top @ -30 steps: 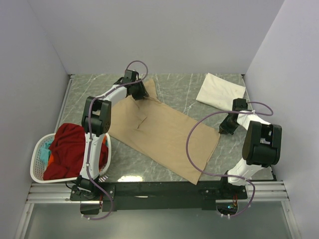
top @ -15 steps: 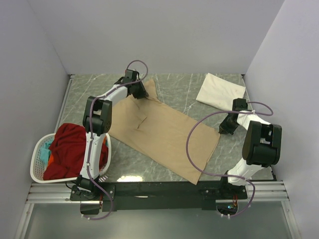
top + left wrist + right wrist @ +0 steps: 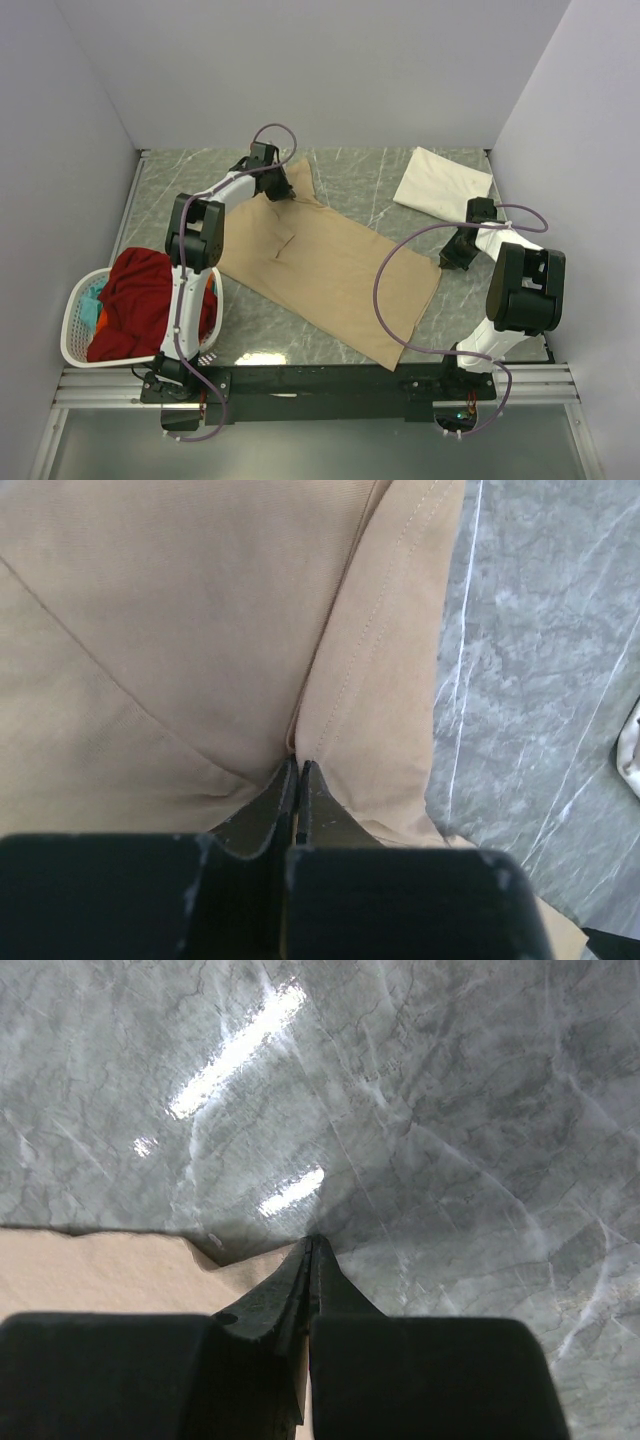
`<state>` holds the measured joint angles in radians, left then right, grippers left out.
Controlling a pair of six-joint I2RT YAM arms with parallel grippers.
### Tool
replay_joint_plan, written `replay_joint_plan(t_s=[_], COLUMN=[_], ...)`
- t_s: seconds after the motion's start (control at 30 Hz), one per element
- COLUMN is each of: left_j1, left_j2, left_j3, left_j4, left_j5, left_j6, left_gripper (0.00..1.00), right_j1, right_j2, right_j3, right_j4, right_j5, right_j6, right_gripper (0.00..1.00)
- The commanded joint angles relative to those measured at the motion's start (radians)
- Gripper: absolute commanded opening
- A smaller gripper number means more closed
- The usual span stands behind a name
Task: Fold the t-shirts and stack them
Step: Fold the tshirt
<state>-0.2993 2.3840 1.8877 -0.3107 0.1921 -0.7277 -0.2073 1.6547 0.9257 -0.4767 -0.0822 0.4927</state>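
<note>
My left claw (image 3: 298, 766) is pressed fully closed, pinching a small ridge of the tan t-shirt (image 3: 330, 265) where a sleeve seam meets the body; creases fan out from my fingertips. My right claw (image 3: 312, 1243) is also closed tight, right at the shirt's hem corner on the right, and it seems to have caught just a sliver of the edge.

Between the two claws the shirt lies spread flat and slanted across the grey marble table (image 3: 370, 190) — sleeves far left, hem near right. A cream t-shirt (image 3: 440, 183), already folded to a rectangle, sits at the far right, apart from the tan one. At the near left, a white laundry basket (image 3: 68, 335) holds a red t-shirt (image 3: 140, 300) and others.

I judge this as the start of the tan shirt's first fold — both grips just taken. Next calls for lifting both ends together and carrying them across evenly, watching that thin right-hand grip.
</note>
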Motion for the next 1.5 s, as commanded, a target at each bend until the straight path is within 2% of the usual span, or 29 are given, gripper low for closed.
replay_joint_plan(t_s=[0.0, 0.3, 0.63, 0.77, 0.93, 1.17, 1.47], left_j1=[-0.006, -0.006, -0.006, -0.006, -0.006, -0.006, -0.006], left_j2=[-0.118, -0.23, -0.313, -0.374, -0.44, -0.558, -0.623], left_j3=[-0.038, -0.127, -0.205, -0.278, -0.358, -0.496, -0.605], left_j4=[0.033, 0.039, -0.01, -0.024, -0.036, -0.041, -0.047], left_j5=[-0.042, -0.109, -0.189, -0.252, -0.305, -0.371, -0.398], left_j6=[0.014, 0.083, 0.16, 0.189, 0.215, 0.249, 0.286], left_gripper=[0.0, 0.0, 0.0, 0.0, 0.0, 0.0, 0.0], right_j1=[-0.003, 0.02, 0.166, 0.256, 0.304, 0.336, 0.39], right_j2=[-0.026, -0.139, -0.256, -0.318, -0.404, -0.509, -0.582], right_j3=[0.001, -0.039, -0.068, -0.088, -0.151, -0.22, -0.287], right_j4=[-0.022, -0.065, -0.141, -0.181, -0.209, -0.269, -0.292], right_j5=[0.002, -0.007, 0.064, 0.111, 0.124, 0.13, 0.124], right_j6=[-0.014, -0.013, 0.021, 0.049, 0.101, 0.145, 0.211], right_gripper=[0.0, 0.0, 0.0, 0.0, 0.0, 0.0, 0.0])
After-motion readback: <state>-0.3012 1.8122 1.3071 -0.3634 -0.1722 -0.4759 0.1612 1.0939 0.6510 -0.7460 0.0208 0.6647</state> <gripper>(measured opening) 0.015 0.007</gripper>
